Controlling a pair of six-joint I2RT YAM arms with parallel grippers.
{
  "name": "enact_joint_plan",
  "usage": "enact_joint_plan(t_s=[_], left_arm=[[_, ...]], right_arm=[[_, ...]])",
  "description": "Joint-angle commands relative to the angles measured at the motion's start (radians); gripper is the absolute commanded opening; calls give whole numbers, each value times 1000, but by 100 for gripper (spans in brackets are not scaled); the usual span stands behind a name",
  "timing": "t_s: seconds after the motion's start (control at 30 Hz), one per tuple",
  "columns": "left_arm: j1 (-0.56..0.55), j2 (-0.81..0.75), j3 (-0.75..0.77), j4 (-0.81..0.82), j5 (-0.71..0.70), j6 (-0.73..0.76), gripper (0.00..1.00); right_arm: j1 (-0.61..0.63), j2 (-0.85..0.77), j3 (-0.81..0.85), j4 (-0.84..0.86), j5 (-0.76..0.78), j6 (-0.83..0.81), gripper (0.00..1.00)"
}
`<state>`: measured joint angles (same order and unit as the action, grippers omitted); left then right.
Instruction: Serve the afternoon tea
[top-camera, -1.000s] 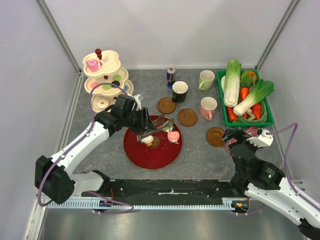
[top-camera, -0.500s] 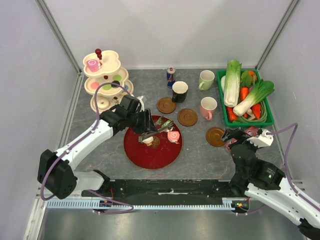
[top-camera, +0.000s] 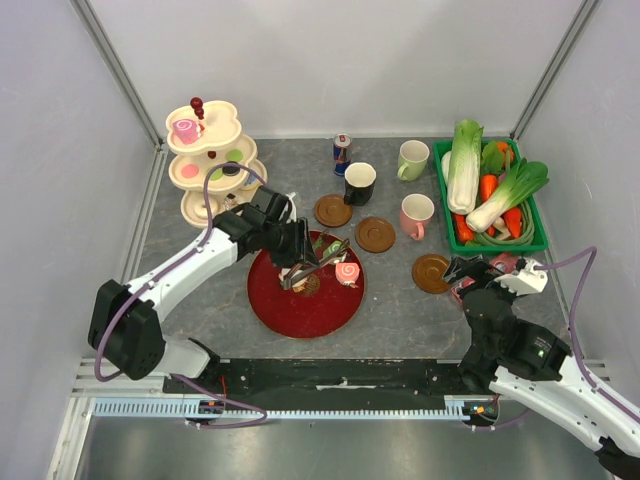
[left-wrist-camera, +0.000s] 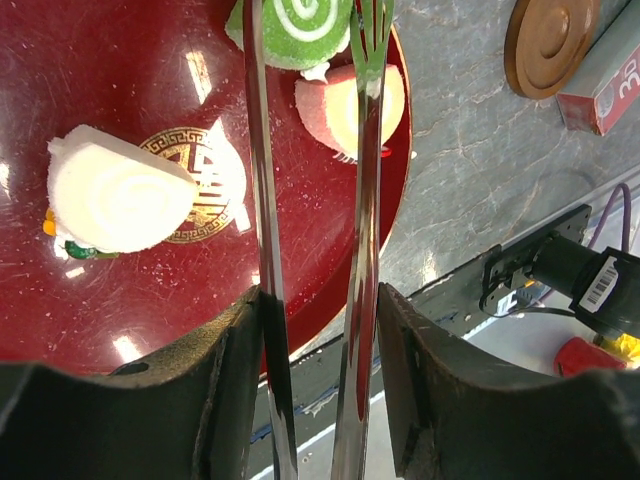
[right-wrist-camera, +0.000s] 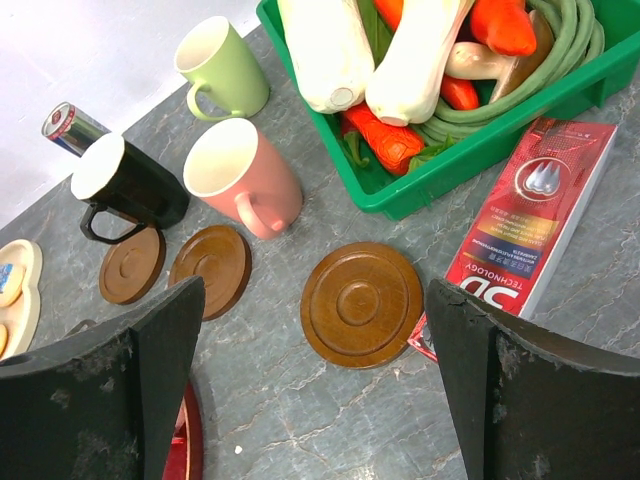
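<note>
The left hand (left-wrist-camera: 315, 370) squeezes shiny metal tongs (left-wrist-camera: 362, 200) over the round red plate (left-wrist-camera: 120, 80). Three swirl cakes (left-wrist-camera: 120, 200) are served, the mugs (right-wrist-camera: 240, 175) are not yet. The right hand (right-wrist-camera: 315, 420) is open.

A round red lacquer tray (top-camera: 285, 318) lies front-centre; on it a white swirl roll (left-wrist-camera: 120, 200), a pink swirl roll (left-wrist-camera: 335, 108) to its right, a green swirl roll (left-wrist-camera: 300, 22) behind them, steel tongs (left-wrist-camera: 364, 200) above. A cream three-tier stand (top-camera: 240, 122) is behind-left. Three round wooden coasters (top-camera: 375, 234) lie right of the tray, a black ceramic mug (top-camera: 359, 183), a pink ceramic mug (top-camera: 417, 214) and a pale green ceramic mug (top-camera: 412, 160) behind them, a green plastic crate (right-wrist-camera: 480, 148) farther right
</note>
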<state>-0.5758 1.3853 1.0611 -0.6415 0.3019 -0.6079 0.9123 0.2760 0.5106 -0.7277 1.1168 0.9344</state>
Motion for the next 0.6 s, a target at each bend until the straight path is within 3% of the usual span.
enact_joint_plan(t_s=[0.0,0.13,0.57], left_arm=[[-4,21,57,-53,49,34,53],[-6,12,69,-67,85,33,54],[17,-29,132,-47,11,-55,54]], right_arm=[[0,-15,-6,8,35,20,98],[0,-18,-7,8,34,21,98],[0,-18,-7,7,35,21,98]])
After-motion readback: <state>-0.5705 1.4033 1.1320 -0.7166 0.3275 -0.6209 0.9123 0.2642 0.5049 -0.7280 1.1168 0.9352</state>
